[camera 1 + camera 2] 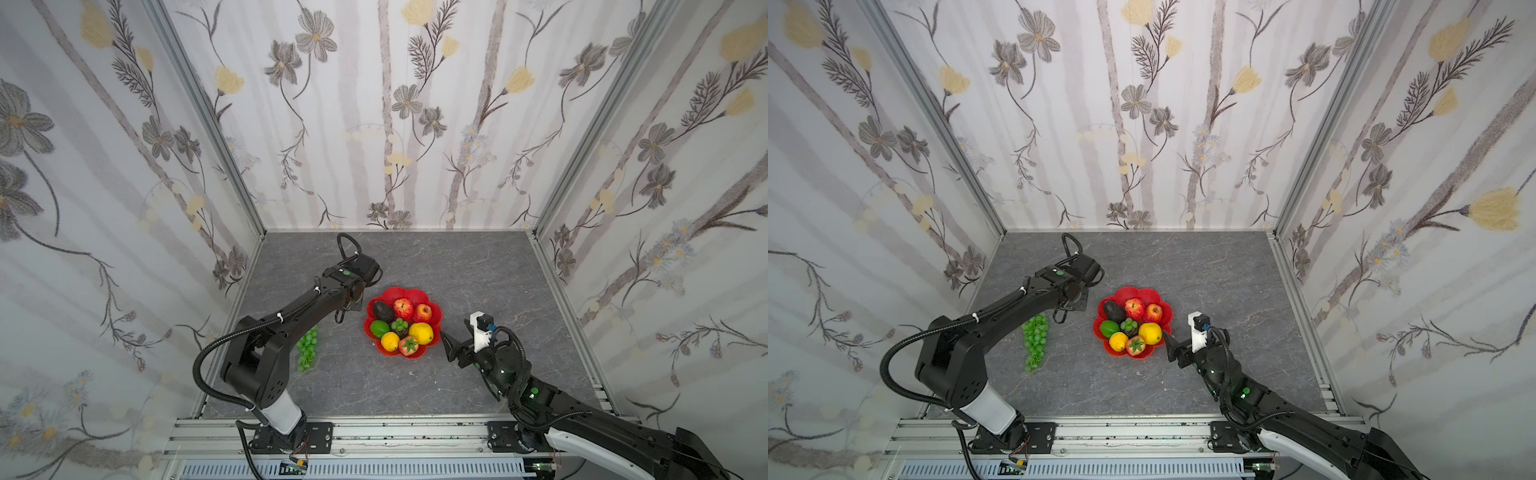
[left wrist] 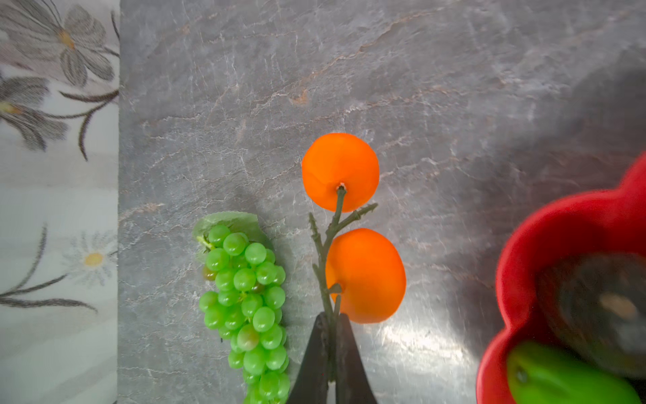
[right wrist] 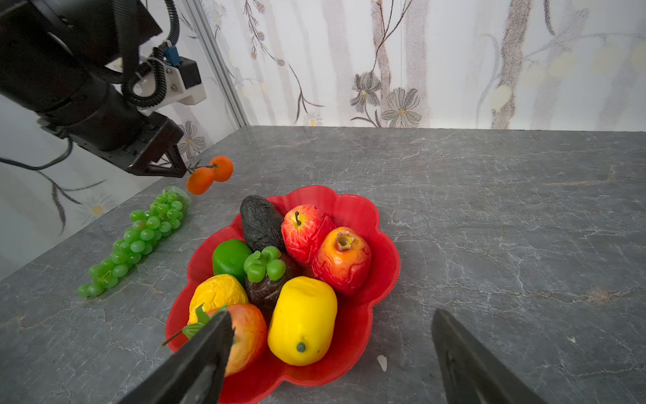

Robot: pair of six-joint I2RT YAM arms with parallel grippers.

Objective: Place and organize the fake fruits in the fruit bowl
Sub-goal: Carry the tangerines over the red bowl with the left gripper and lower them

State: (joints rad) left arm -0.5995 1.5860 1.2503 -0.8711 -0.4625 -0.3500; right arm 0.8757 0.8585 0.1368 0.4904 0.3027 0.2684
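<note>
The left pincer [image 2: 331, 344] grips the tangerines [image 2: 365, 276] by their thin twig [image 2: 328, 245]; light, they probably swing; the right pincer [image 3: 332, 318] stands wide, empty.

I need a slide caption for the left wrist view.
Left gripper pinches the tangerines by their stem, beside the grapes.

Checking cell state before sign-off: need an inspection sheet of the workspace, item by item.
Surface: grey veined stone-look tabletop.
Job's things: fruit bowl holds eight fruits, among them avocado, apple and lemon; grape bunch lies on the tabletop outside it; two tangerines on one stem, not in the bowl.
Clutter: small white fleck beside the bowl.
Grippers: left gripper shut on the tangerine stem; right gripper open, empty, beside the bowl.
Cables: black conduit loops on both arms, clear of the fruit.
Surroundings: floral wall panels; aluminium rail in front.
</note>
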